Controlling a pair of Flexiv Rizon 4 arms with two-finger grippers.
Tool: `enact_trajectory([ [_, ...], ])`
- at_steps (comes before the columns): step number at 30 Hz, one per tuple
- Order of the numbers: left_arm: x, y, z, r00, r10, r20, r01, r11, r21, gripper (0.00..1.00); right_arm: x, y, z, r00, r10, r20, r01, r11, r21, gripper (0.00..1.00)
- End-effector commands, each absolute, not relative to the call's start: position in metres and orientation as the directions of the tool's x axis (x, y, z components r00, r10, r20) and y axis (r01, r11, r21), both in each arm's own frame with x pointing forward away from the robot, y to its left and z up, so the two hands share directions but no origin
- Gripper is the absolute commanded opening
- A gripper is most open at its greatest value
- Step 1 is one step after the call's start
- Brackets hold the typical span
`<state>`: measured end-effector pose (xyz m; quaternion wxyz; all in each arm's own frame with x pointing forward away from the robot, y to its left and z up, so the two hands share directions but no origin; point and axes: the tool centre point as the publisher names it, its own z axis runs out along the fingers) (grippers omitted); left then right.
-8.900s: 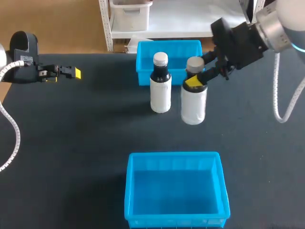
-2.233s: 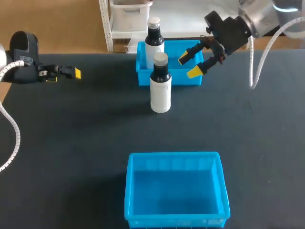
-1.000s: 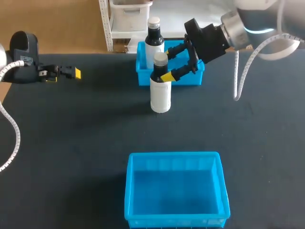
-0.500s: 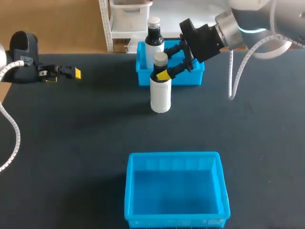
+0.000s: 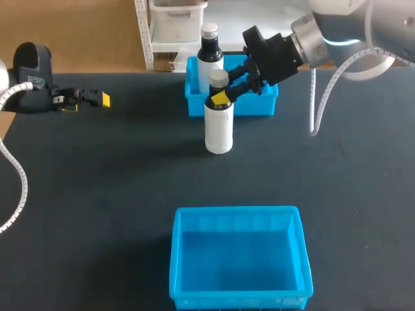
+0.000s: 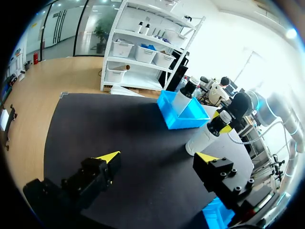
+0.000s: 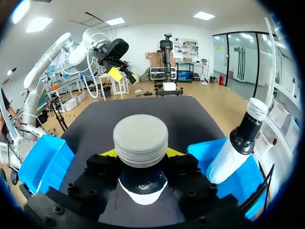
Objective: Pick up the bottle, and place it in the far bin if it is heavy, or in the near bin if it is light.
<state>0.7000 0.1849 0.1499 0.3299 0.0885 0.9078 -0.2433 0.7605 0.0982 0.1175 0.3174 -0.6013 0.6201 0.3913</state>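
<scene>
The far bin (image 5: 266, 107) holds 1 upright bottle (image 5: 209, 48). The right gripper (image 5: 220, 92) clamps the neck of the tabletop bottle (image 5: 218, 129); the left gripper (image 5: 97, 98) gapes.

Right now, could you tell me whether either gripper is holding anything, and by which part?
The right gripper is shut on the bottle on the table, at its dark neck just under the cap. The left gripper is open, empty.
</scene>
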Motion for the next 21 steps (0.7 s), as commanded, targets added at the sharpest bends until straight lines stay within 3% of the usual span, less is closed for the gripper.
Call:
enact_trajectory([
  [1,0.700,0.185,0.150,-0.767,0.000,-0.642,0.321,0.866,-0.383,1.00,0.756,0.093,0.120,-0.076,-0.498,-0.864,-0.995,-0.018,0.098,0.00],
  [21,0.700,0.185,0.150,-0.767,0.000,-0.642,0.321,0.866,-0.383,1.00,0.757,0.002,0.177,-0.089,-0.518,-0.851,-0.993,0.112,0.035,0.00],
])
